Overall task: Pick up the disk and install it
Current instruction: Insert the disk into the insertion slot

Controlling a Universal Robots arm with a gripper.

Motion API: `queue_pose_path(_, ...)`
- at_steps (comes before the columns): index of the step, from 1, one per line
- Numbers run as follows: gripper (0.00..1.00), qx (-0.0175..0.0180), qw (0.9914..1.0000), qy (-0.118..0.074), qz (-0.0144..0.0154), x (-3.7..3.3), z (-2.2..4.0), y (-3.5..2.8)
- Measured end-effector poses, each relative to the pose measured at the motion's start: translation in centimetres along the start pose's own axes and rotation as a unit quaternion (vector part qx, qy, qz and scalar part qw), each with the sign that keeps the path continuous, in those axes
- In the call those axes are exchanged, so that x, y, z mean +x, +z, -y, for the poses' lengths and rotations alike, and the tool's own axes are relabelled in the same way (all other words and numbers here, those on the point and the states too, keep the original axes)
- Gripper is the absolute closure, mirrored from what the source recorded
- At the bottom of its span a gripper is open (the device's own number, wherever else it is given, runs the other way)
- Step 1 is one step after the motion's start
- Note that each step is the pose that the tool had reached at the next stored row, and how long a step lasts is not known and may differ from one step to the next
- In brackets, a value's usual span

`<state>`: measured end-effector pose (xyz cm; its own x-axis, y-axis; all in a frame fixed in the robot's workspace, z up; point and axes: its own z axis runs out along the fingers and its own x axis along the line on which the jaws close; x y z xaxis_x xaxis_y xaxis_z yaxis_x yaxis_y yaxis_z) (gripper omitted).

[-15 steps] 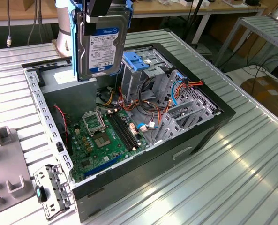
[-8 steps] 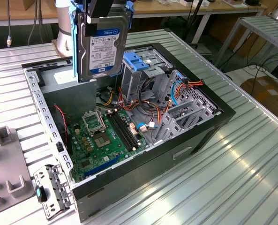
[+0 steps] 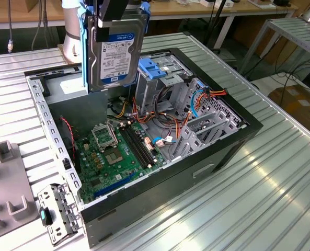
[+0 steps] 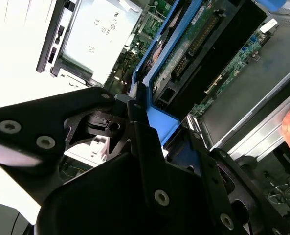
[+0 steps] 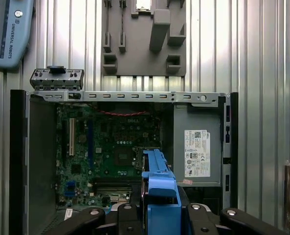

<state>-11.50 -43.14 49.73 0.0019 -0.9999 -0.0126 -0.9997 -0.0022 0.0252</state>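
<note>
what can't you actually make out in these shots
- Exterior view: the hand gripping the disk is cut off by the top edge.
- Exterior view: the disk hides part of the power-supply box.
- First wrist view: the disk shows edge-on, label unseen; the hand covers its gripped end.
- Second wrist view: the hand's black body blocks much of the scene behind it.

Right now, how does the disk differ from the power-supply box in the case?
The disk hangs on edge above the open case, clamped in the gripper; the power-supply box sits in a corner of the case. The disk carries blue side rails and a white-and-blue label; the power-supply box is plain grey with a white sticker. Both are rectangular metal units with printed labels.
</note>
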Motion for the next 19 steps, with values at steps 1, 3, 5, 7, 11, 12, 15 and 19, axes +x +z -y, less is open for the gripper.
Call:
queue_pose_path(1, 0.63, 0.0000, 1.00000, 0.000, 0.0000, 0.09, 0.00, 0.00)
queue_pose_path(3, 0.63, 0.0000, 1.00000, 0.000, 0.0000, 0.32, 0.00, -0.01)
queue_pose_path(5, 0.63, 0.0000, 1.00000, 0.000, 0.0000, 0.45, -0.01, 0.00)
queue_pose_path(7, 0.63, -0.0001, 1.00000, 0.000, -0.0001, 0.53, 0.00, -0.01)
queue_pose_path(11, 0.63, 0.0000, 1.00000, 0.000, 0.0000, 0.90, 0.00, -0.01)
queue_pose_path(12, 0.63, 0.0000, 1.00000, 0.000, 0.0000, 0.96, 0.00, -0.01)
queue_pose_path(15, 0.63, 0.0000, 1.00000, 0.000, 0.0000, 1.25, 0.00, -0.02)
queue_pose_path(19, 0.63, 0.0000, 1.00000, 0.000, 0.0000, 1.56, 0.00, -0.02)
